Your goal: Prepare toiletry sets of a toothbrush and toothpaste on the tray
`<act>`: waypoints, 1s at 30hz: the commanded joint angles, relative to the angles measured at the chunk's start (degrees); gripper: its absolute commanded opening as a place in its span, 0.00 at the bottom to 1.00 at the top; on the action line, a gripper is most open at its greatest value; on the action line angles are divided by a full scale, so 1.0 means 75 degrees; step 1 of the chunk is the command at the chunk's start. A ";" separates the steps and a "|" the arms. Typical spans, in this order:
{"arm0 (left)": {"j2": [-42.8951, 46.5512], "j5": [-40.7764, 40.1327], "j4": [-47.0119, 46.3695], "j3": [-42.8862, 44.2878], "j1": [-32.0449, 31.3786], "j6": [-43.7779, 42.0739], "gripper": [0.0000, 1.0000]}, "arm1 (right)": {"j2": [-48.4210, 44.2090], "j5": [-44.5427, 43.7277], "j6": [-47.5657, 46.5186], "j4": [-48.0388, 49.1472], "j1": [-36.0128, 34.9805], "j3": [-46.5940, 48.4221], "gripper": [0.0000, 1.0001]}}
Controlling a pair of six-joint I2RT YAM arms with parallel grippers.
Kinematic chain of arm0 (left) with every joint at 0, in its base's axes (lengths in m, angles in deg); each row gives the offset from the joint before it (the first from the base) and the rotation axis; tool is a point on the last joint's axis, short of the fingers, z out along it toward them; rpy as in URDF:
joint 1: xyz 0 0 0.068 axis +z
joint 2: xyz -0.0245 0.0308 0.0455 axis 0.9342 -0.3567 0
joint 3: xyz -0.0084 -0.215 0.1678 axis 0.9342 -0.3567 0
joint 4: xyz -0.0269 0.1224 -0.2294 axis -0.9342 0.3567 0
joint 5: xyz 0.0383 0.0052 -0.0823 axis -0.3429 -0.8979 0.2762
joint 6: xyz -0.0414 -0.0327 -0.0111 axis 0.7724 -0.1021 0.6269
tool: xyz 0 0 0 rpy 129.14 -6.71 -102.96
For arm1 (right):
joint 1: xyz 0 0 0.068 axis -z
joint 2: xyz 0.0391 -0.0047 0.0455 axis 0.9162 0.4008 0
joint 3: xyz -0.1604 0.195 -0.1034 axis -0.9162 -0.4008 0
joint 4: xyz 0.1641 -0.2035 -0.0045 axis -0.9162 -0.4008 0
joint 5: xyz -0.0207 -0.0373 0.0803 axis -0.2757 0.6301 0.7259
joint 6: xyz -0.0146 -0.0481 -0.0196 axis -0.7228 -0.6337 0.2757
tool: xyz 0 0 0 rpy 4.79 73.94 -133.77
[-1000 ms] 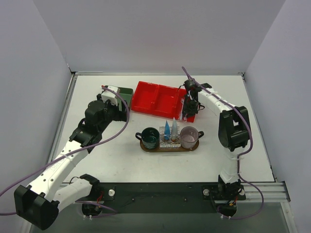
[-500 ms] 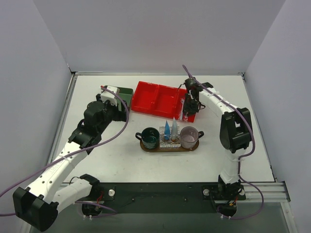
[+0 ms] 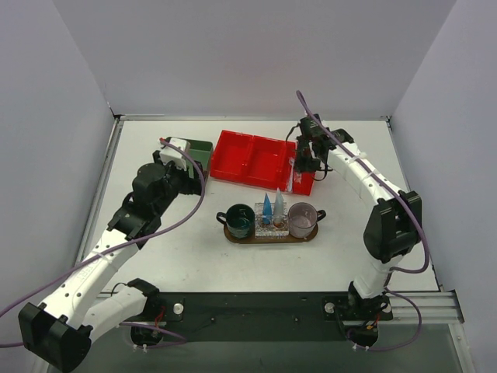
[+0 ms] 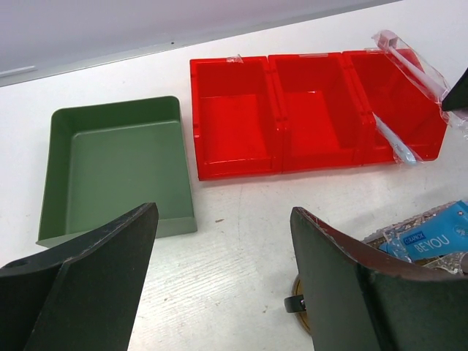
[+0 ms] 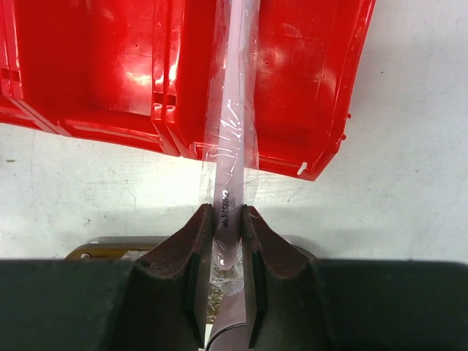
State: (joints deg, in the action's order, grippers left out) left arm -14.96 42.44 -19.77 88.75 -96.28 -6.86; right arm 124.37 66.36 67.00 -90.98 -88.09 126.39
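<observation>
My right gripper is shut on a thin pale toothbrush in clear wrap, gripped near one end; the rest slants over the right compartment of the red bin. The oval brown tray lies just in front of the bin. It holds a dark green mug, a translucent pink mug and one blue and one pale grey toothpaste tube between them. My left gripper is open and empty over bare table, near the green box. Another wrapped toothbrush lies in the bin's right compartment.
The red three-compartment bin stands at the back centre, its left and middle compartments empty. The green square box is empty, just left of it. A toothpaste pack and the tray's edge show at the left wrist view's lower right.
My right arm's elbow has swung out to the right and the gripper, still holding the toothbrush, has shifted slightly toward the back. The left arm has hardly moved.
</observation>
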 commanded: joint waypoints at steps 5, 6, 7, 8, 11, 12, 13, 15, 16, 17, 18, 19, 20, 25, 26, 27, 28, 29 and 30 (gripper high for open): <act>-0.0244 0.0913 -0.0354 0.0742 -0.0044 0.0982 0.82 | -0.1165 -0.0748 -0.0549 0.0251 -0.0526 -0.0366 0.00; -0.0315 0.1343 -0.0447 0.0849 -0.0056 0.1436 0.81 | -0.1271 -0.0818 -0.0597 0.0274 -0.0585 -0.0378 0.00; -0.0373 0.1463 -0.0506 0.0943 -0.0079 0.1661 0.81 | -0.1515 -0.0854 -0.0621 0.0274 -0.0678 -0.0425 0.00; -0.0478 0.1569 -0.0611 0.1130 -0.0102 0.1884 0.80 | -0.1645 -0.0877 -0.0702 0.0332 -0.0714 -0.0472 0.00; -0.0701 0.1827 -0.0997 0.1365 -0.0243 0.2658 0.80 | -0.2243 -0.1029 -0.0808 0.0519 -0.0901 -0.0741 0.00; -0.0772 0.1886 -0.1219 0.1563 -0.0278 0.2996 0.80 | -0.2407 -0.1076 -0.0889 0.0578 -0.0948 -0.0835 0.00; -0.0877 0.2095 -0.1291 0.1658 -0.0325 0.3162 0.80 | -0.2722 -0.1065 -0.0925 0.0625 -0.1030 -0.1021 0.00; -0.1181 0.2260 -0.1489 0.1985 -0.0489 0.3548 0.80 | -0.3051 -0.1042 -0.0995 0.0848 -0.1100 -0.1244 0.00; -0.1298 0.2331 -0.1549 0.2080 -0.0594 0.3631 0.80 | -0.3378 -0.0925 -0.1042 0.0941 -0.1136 -0.1373 0.00; -0.1532 0.2378 -0.1607 0.2197 -0.0804 0.3702 0.80 | -0.3532 -0.0866 -0.1077 0.1163 -0.1206 -0.1618 0.00; -0.1650 0.2402 -0.1735 0.2279 -0.0933 0.3795 0.80 | -0.3696 -0.0831 -0.1136 0.1258 -0.1264 -0.1760 0.00; -0.1767 0.2448 -0.1818 0.2443 -0.1051 0.3854 0.80 | -0.3976 -0.0784 -0.1171 0.1363 -0.1323 -0.1877 0.00; -0.1989 0.2623 -0.1923 0.2514 -0.1330 0.3866 0.80 | -0.4118 -0.0726 -0.1195 0.1515 -0.1381 -0.2122 0.00; -0.2634 0.2777 -0.2311 0.2877 -0.2094 0.4089 0.80 | -0.4996 -0.0421 -0.1102 0.1984 -0.1604 -0.2826 0.00; -0.2856 0.2789 -0.2299 0.2913 -0.2153 0.4275 0.80 | -0.5103 -0.0374 -0.1078 0.2124 -0.1663 -0.2920 0.00; -0.2963 0.2858 -0.2299 0.2925 -0.2258 0.4393 0.80 | -0.5220 -0.0327 -0.1066 0.2195 -0.1779 -0.3119 0.00; -0.3068 0.2905 -0.2334 0.2948 -0.2282 0.4510 0.80 | -0.5430 -0.0338 -0.1043 0.2254 -0.1850 -0.3202 0.00; -0.3232 0.2929 -0.2358 0.2960 -0.2306 0.4673 0.80 | -0.5525 -0.0350 -0.1043 0.2382 -0.1920 -0.3261 0.00; -0.3314 0.2918 -0.2404 0.2971 -0.2399 0.4745 0.80 | -0.5688 -0.0385 -0.1043 0.2430 -0.2072 -0.3389 0.00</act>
State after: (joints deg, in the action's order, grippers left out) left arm -37.43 62.61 -33.60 108.08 -113.15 24.15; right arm 85.94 62.78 59.05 -77.97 -101.05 102.98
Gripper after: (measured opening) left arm 0.805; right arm 0.152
